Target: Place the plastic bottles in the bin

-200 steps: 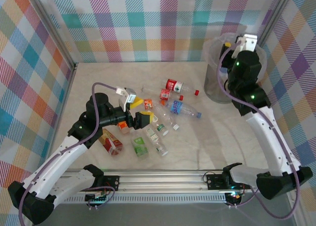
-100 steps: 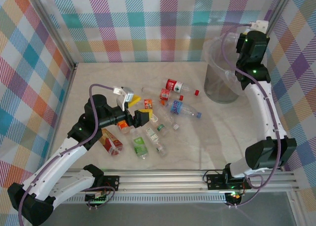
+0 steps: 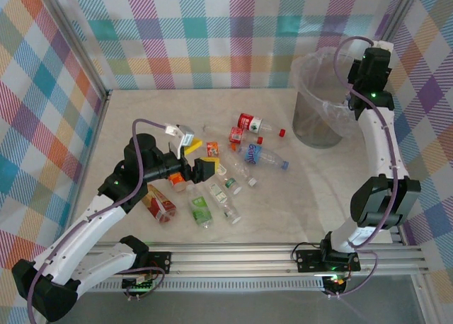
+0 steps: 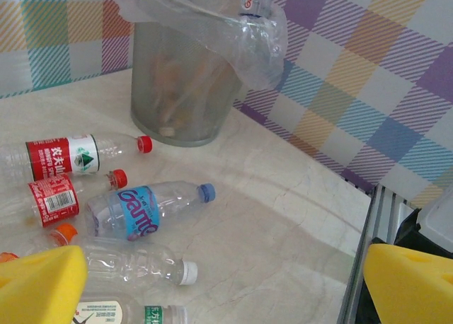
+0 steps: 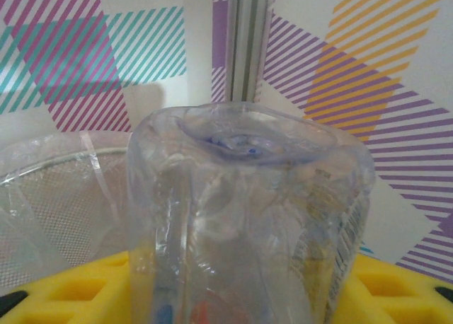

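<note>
A clear plastic bottle (image 5: 248,218) is clamped between the right arm's yellow fingers (image 5: 78,288), its base turned toward the wrist camera. It is held high, just beside the rim of the round grey bin lined with a crinkly clear bag (image 3: 315,126). The other plastic bottles, among them a blue-labelled bottle (image 3: 262,155) and a red-labelled bottle (image 3: 249,122), lie scattered on the pale table (image 3: 318,197). The left arm's yellow fingers (image 4: 39,285) stand wide apart and empty above them.
</note>
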